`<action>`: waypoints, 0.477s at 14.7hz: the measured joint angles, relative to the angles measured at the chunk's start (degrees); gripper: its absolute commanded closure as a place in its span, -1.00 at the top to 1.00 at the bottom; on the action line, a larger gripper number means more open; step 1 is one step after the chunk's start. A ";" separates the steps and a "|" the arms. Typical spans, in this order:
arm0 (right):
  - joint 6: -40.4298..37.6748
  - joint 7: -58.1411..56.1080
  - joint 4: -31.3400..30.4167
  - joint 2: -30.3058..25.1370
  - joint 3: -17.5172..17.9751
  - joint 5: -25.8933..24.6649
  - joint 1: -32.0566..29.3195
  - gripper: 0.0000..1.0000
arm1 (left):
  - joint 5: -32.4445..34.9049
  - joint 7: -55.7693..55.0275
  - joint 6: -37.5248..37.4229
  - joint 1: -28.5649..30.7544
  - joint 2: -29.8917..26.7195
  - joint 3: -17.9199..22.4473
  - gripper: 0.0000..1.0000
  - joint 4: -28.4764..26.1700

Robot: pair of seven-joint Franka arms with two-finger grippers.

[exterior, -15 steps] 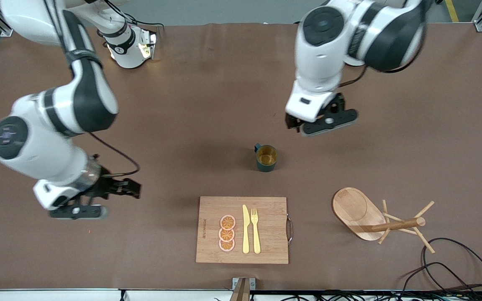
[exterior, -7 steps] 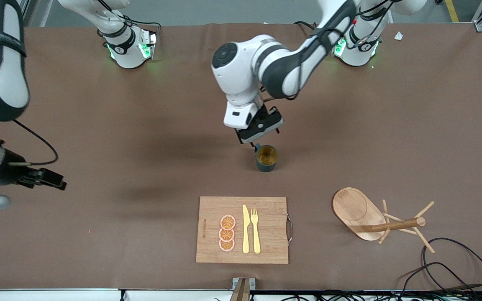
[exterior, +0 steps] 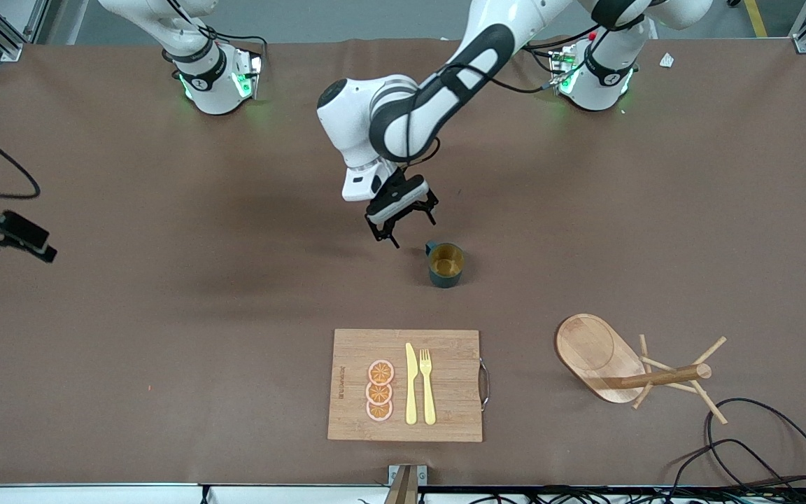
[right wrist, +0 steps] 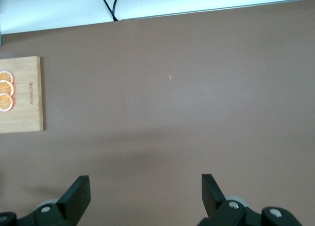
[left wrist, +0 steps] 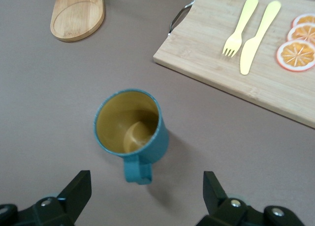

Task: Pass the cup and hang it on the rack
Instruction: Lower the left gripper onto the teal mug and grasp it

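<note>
Fingers on the left gripper are spread wide, holding nothing; the cup stands upright on the desk just ahead of them, handle pointing back between. Right gripper waits well away, released too.

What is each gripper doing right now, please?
Left gripper: open, empty, beside the cup.
Right gripper: open, empty, over bare table.

Open right claw over table
</note>
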 measured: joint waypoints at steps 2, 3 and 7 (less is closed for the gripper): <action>-1.47 0.73 -1.91 -3.59 0.00 -0.02 0.00 1.00 | 4.32 -6.52 -0.33 -1.56 2.12 0.05 1.00 -0.40; -1.82 0.84 -2.81 -4.98 0.01 -0.02 0.00 1.00 | 6.07 -9.00 -0.70 -2.18 2.87 0.08 1.00 -0.96; -1.90 0.99 -5.56 -7.65 0.01 -0.06 0.00 1.00 | 14.82 -21.56 -2.35 -3.43 3.65 0.12 1.00 -4.95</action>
